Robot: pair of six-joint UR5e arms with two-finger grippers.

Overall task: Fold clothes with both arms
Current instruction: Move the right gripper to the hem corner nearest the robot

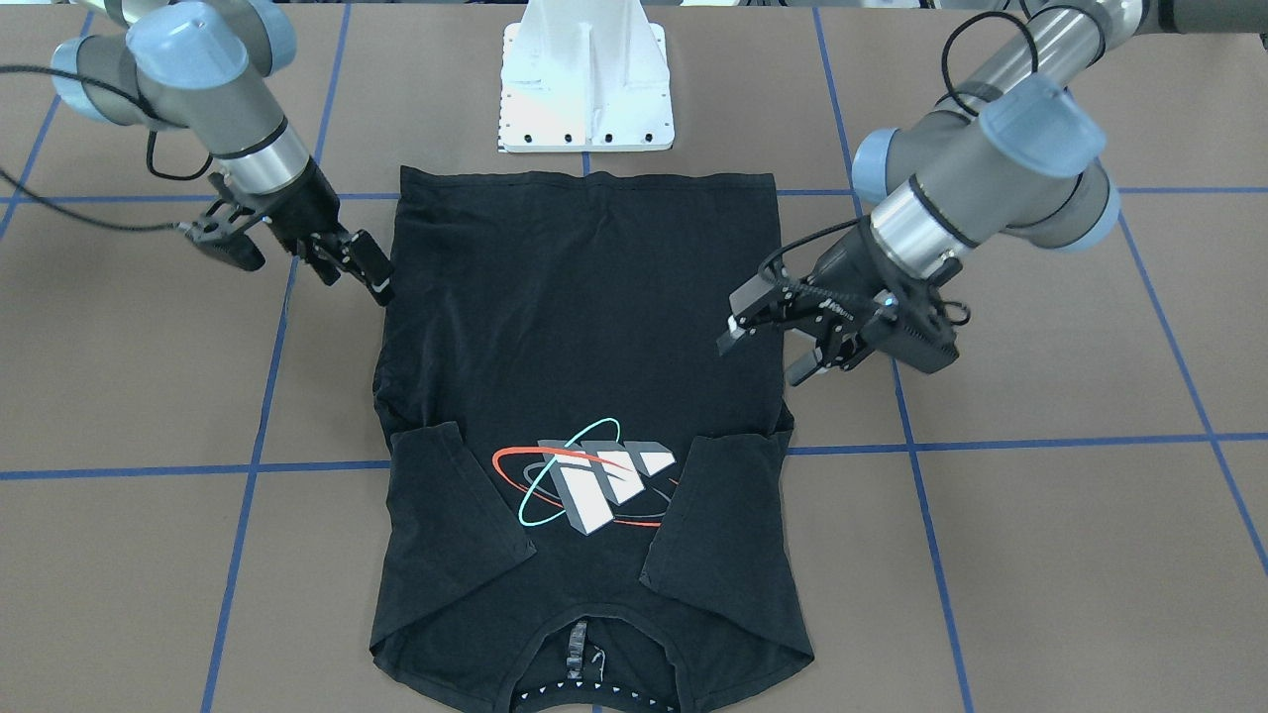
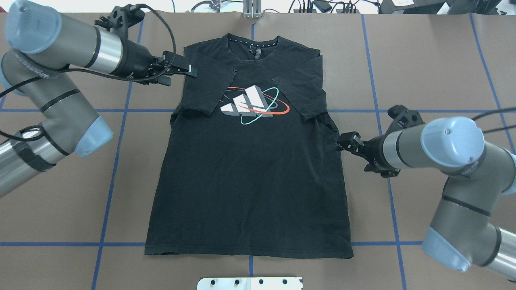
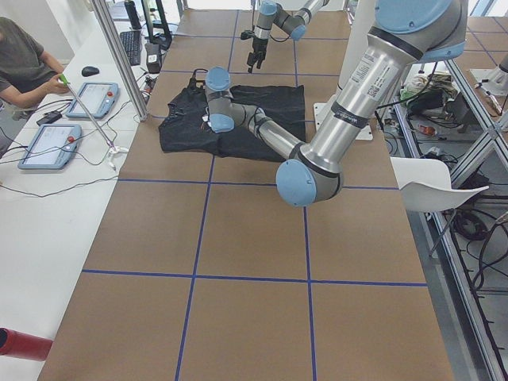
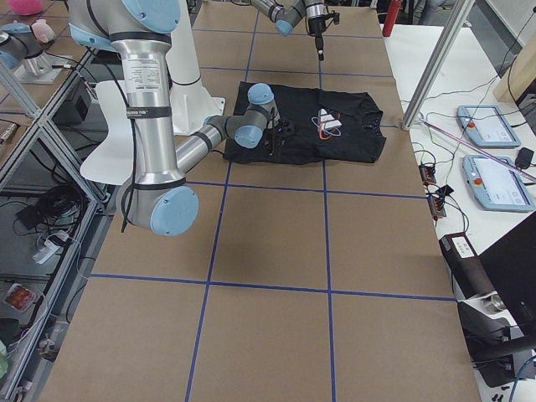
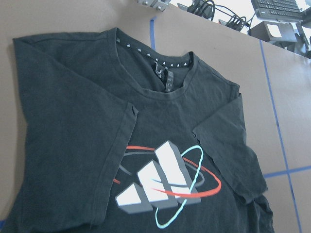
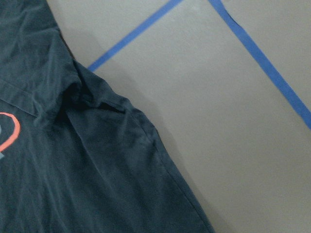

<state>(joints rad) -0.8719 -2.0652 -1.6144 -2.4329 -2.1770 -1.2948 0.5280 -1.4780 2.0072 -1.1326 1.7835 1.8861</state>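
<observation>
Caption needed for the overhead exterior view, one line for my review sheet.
Black T-shirt flat, print up, sleeves folded inward; open left gripper and open right gripper at its side edges.

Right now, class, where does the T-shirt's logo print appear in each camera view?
Front-facing: logo lower centre.
Overhead: logo upper centre.
Exterior left: cannot tell, too small.
Exterior right: logo upper centre, tiny.
Left wrist: logo bottom centre.
Right wrist: logo sliver, left edge.
Shared landmark: collar.

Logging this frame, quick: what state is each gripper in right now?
Left gripper: jaws open, holding nothing.
Right gripper: jaws open at the T-shirt side edge, holding nothing.
</observation>
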